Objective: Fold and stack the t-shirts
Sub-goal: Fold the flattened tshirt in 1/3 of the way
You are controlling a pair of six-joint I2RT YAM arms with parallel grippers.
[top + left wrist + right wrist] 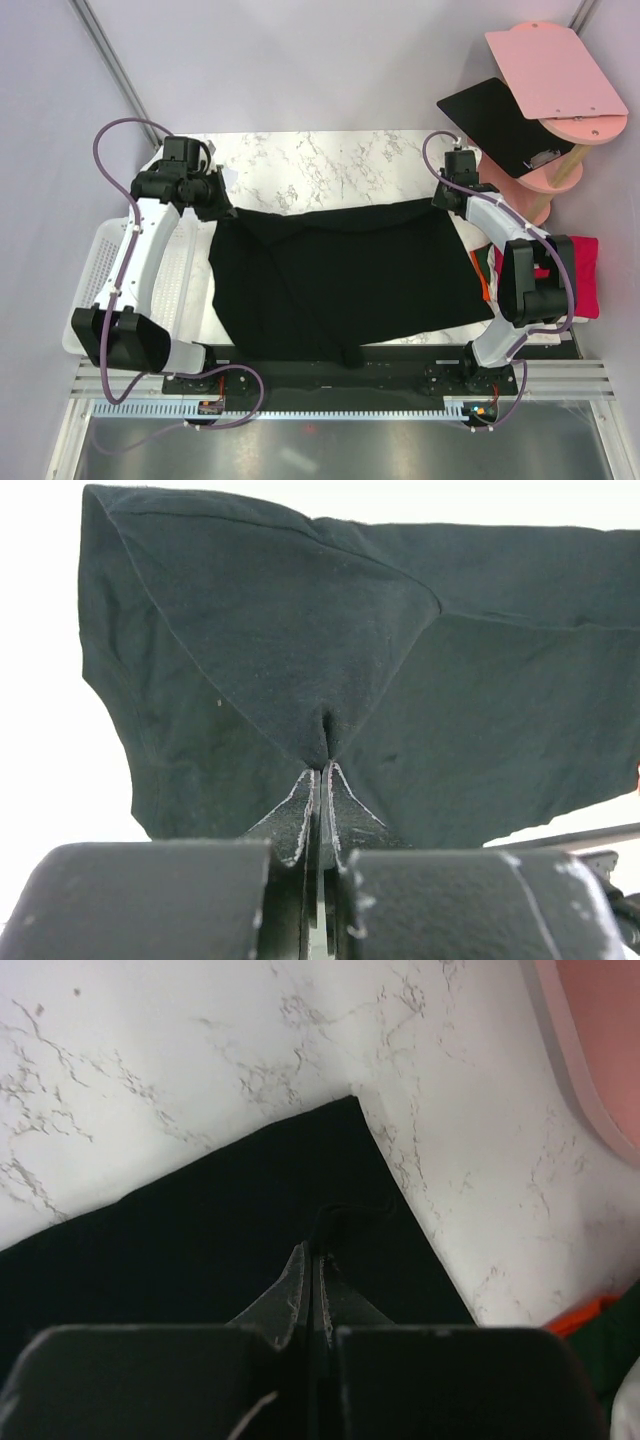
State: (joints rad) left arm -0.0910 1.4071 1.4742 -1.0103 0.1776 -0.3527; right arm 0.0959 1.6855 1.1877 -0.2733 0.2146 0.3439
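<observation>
Left gripper and right gripper each clamp a corner of the black t-shirt stretched between them, not yet folded; folded shirts, seemingly stacked, lie near the right gripper.

Soft even light washing my counter, background blowing out white behind my left end effector, black t-shirt swallowing detail.

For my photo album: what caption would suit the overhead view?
The left hand and right hand each pinch a far corner of the black t-shirt spread across the marble table.
</observation>
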